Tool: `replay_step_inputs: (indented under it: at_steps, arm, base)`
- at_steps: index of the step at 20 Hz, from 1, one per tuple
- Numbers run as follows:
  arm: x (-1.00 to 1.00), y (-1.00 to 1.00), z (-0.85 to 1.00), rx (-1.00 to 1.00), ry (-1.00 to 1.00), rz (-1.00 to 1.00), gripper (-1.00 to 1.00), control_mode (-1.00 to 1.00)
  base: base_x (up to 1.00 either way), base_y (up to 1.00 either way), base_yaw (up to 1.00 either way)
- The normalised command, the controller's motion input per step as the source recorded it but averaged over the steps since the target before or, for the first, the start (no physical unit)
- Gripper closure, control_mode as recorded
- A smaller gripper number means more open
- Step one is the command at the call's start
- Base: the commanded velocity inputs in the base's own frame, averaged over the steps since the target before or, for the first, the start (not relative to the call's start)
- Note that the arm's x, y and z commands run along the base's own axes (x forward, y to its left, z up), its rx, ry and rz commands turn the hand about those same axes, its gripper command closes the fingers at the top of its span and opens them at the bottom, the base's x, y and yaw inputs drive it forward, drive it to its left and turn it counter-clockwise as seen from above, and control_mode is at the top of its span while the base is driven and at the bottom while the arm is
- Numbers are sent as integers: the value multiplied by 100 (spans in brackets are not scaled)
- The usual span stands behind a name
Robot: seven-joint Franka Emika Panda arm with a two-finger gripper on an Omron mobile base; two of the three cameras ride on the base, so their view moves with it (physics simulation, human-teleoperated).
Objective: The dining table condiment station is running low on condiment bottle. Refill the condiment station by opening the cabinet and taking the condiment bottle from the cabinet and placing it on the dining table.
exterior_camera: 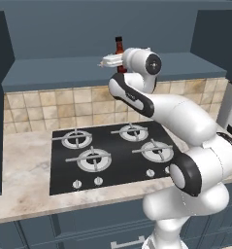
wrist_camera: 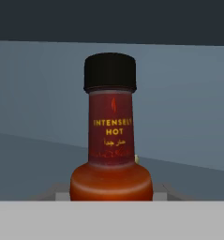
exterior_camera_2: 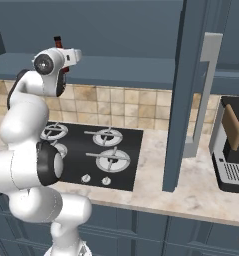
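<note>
The condiment bottle (wrist_camera: 111,136) stands upright on the shelf of the open cabinet (exterior_camera: 64,68); it has a dark red body, a black cap and a red label. From the left base view its cap and neck (exterior_camera: 119,46) rise just behind my wrist. My gripper (wrist_camera: 110,193) is right at the bottle's lower body, with a grey fingertip (wrist_camera: 57,191) showing on either side of it. How tightly the jaws stand against the bottle is hidden. The dining table is out of view.
Below the cabinet lies a black gas hob (exterior_camera: 107,155) set in a stone counter (exterior_camera: 20,175). The cabinet's open door (exterior_camera_2: 183,100) with its silver bar handle (exterior_camera_2: 205,90) juts out over the counter on the right. A silver appliance (exterior_camera_2: 231,150) stands beyond it.
</note>
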Motion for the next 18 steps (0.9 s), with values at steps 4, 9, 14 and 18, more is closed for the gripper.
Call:
replay_step_inputs:
  at_steps: [4, 9, 14, 18]
  arm:
    - [0, 0, 0, 0, 0, 0, 100, -100]
    - [-22, -1, 5, 0, -5, 0, 100, -100]
    - [-76, -2, 24, 0, -10, 0, 100, -100]
    - [-97, -22, 21, 1, -4, 0, 100, -100]
  base:
    - [0, 0, 0]
    - [0, 0, 0]
    - [0, 0, 0]
    - [0, 0, 0]
